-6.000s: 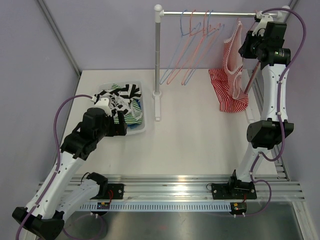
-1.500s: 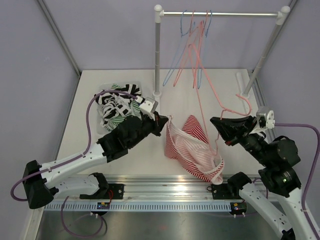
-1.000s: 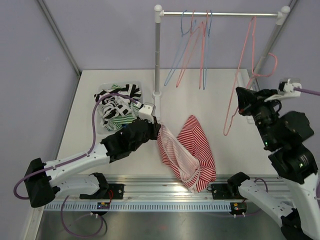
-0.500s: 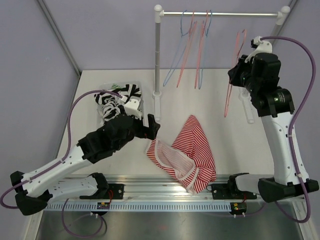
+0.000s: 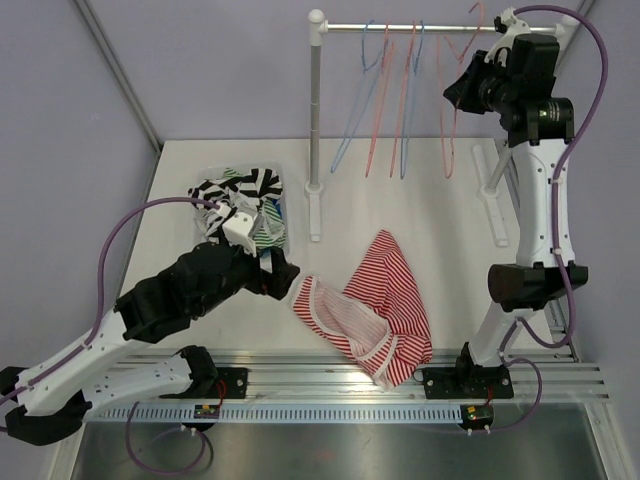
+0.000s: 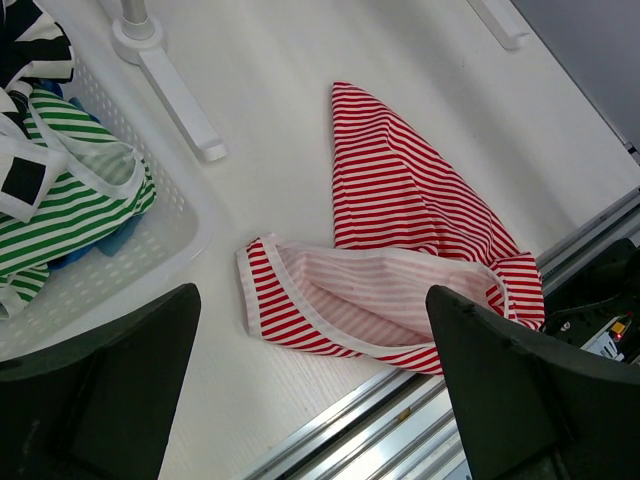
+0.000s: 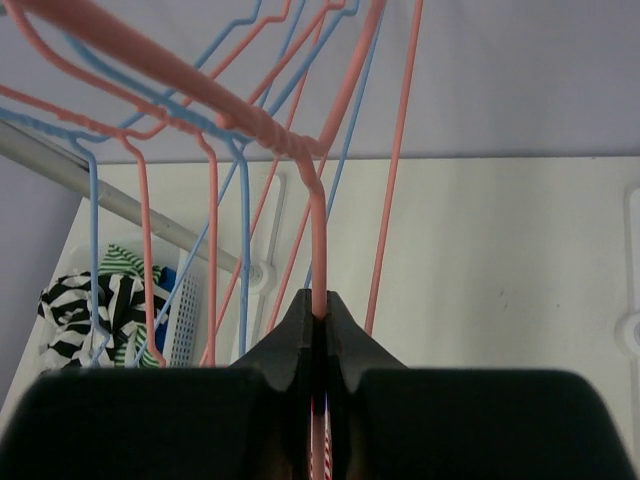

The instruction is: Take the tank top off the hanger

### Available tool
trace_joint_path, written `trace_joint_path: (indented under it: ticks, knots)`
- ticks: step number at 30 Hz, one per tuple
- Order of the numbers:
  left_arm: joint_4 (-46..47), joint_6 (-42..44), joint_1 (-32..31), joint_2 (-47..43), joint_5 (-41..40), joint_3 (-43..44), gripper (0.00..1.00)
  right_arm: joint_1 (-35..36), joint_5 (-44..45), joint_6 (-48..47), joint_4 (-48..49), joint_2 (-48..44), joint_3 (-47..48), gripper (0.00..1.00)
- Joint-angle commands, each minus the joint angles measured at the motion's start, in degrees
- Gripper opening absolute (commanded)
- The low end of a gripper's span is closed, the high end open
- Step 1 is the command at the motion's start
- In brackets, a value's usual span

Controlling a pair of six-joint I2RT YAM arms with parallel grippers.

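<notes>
Right gripper (image 7: 318, 312), raised high: clamps both fingers together on the wire shoulder of a pink hanger (image 7: 317, 225). Left gripper (image 6: 312, 305), well above the table (image 5: 420, 215): spreads its fingers wide apart, grasps nothing.

Has the white table stretching far below the right gripper and well below the left one. Has the clothes rack (image 5: 315, 110) standing on it, beyond the left gripper, with the top rail (image 5: 430, 27) running at the right gripper's height and off to its left. Shows the red-and-white striped tank top (image 5: 385, 300) off the hanger, lying crumpled on the table ahead of and below the left gripper's spread fingers, apart from them, and far beneath the right gripper. Puts a white basket (image 6: 180, 235) to the left of the left gripper, just beside it, holding black-and-white striped clothes (image 5: 240, 188) and a green-striped piece (image 6: 75, 195). Hangs a few blue and pink hangers (image 5: 385, 100) on the rail just left of the right gripper; cannot tell whether the held hanger's hook sits on the rail
</notes>
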Motion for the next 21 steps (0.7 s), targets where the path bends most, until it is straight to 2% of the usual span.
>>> trace_joint_path:
  ticks: [1,4,8,13,14,15,16,18,19,21]
  knots:
    - [-0.5,1.2,-0.6,-1.3,1.6,0.3,0.99,-0.4,-3.6,-1.9,-4.4,5.0,10.5,0.0]
    - [0.2,1.2,-0.9,-1.1,1.8,-0.2,0.99,-0.4,-4.4,-1.2,-6.3,8.2,12.3,0.0]
    - [1.2,1.1,-0.9,0.5,1.5,-0.1,0.99,-0.4,-3.9,-0.5,-1.4,3.9,-0.2,0.0]
    - [4.2,0.3,-1.0,4.0,2.9,-0.6,0.99,-0.4,-3.0,-1.4,1.9,0.5,-5.8,0.01]
    - [6.7,0.1,-1.0,5.1,3.4,-1.0,0.99,-0.4,-2.9,-1.9,1.5,0.5,-5.0,0.13]
    - [8.1,-0.2,-1.0,7.1,4.6,-2.0,0.99,-0.4,-1.5,-2.0,0.9,0.6,-4.6,0.32]
    - [9.6,-0.2,-1.0,8.5,5.4,-2.5,0.99,-0.4,-0.8,-2.3,0.4,0.4,-4.2,0.64]
    - [13.8,-0.2,-1.2,13.1,6.4,-3.6,0.99,-0.4,1.3,-2.8,1.3,-1.2,-5.1,0.84]
    - [15.0,-0.3,-1.3,14.8,6.8,-3.7,0.99,-0.4,2.1,-2.9,1.6,-1.9,-5.6,0.99]
    - [18.1,-0.3,-1.4,18.4,8.5,-3.2,0.99,-0.4,4.1,-3.6,1.6,-3.0,-5.2,1.0]
